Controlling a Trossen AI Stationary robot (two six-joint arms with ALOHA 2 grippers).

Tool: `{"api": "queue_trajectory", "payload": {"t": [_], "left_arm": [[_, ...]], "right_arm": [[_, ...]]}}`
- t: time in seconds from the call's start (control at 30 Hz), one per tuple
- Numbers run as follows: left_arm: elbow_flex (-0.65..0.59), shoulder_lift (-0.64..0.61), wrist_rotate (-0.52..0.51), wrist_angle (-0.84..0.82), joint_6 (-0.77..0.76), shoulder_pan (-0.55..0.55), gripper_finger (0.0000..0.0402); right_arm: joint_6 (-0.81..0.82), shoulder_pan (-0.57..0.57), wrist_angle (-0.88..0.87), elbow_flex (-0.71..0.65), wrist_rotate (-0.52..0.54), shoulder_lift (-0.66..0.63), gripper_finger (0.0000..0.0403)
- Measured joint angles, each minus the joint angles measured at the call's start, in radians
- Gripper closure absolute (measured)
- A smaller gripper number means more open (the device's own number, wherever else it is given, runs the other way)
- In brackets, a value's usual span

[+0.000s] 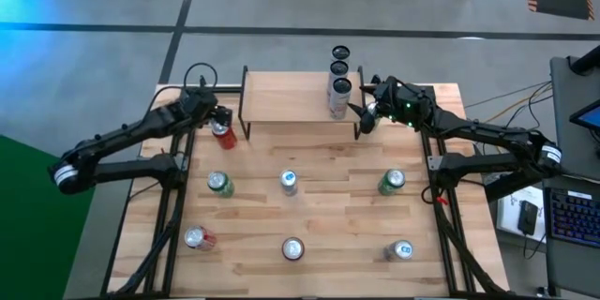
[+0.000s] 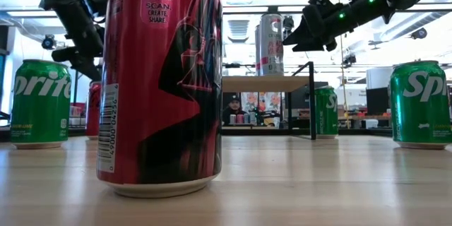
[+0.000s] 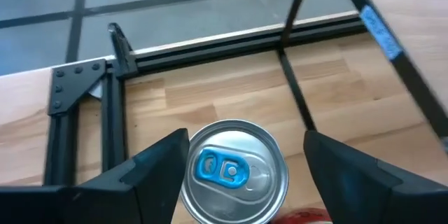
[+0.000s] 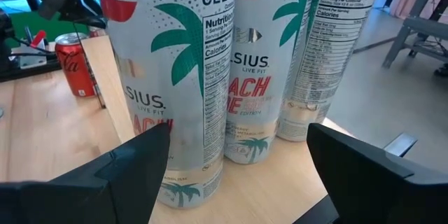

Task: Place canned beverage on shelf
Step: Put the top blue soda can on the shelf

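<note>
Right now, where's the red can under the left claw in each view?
High view: red can on the table, just left of the shelf, under the left claw.
Low view: a red sliver behind the big red can, left of it.
Left wrist view: silver top with blue tab, between the open fingers.
Right wrist view: far off, past the Celsius cans.
Shared landmark: the shelf's black leg.

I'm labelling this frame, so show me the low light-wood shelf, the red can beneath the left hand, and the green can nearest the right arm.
Low light-wood shelf (image 1: 286, 97), high view, cans on top.
Red can (image 1: 223, 134), high view, side.
Green can (image 1: 391, 182), high view, lid.
</note>
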Motion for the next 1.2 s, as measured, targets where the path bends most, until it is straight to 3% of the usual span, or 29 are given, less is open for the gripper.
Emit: {"api": "queue_trajectory", "payload": {"t": [0.2, 0.4, 0.77, 0.9, 1.03, 1.2], "left_arm": [[0.111, 0.002, 0.028, -0.044, 0.059, -0.012, 0.0156], [0.202, 0.0, 0.01, -0.15, 0.098, -0.021, 0.0147], [0.092, 0.082, 0.008, -0.143, 0.005, -0.019, 0.0032], [0.077, 0.13, 0.003, -0.13, -0.007, 0.001, 0.0013], [0.075, 0.16, 0.0, -0.114, 0.0, 0.019, 0.0041], [0.098, 0.167, 0.002, -0.111, 0.031, 0.022, 0.0121]], "right_arm": [[-0.017, 0.0, -0.002, 0.0, 0.0, 0.0, 0.0076], [-0.025, 0.0, -0.011, -0.001, 0.0, 0.0, 0.0076], [-0.044, 0.0, -0.011, -0.001, 0.0, -0.003, 0.0076], [-0.045, 0.0, -0.003, -0.001, 0.0, -0.003, 0.0076], [-0.045, 0.0, -0.003, 0.004, 0.0, -0.003, 0.0076], [-0.046, 0.0, -0.007, 0.004, 0.0, -0.003, 0.0076]]}}
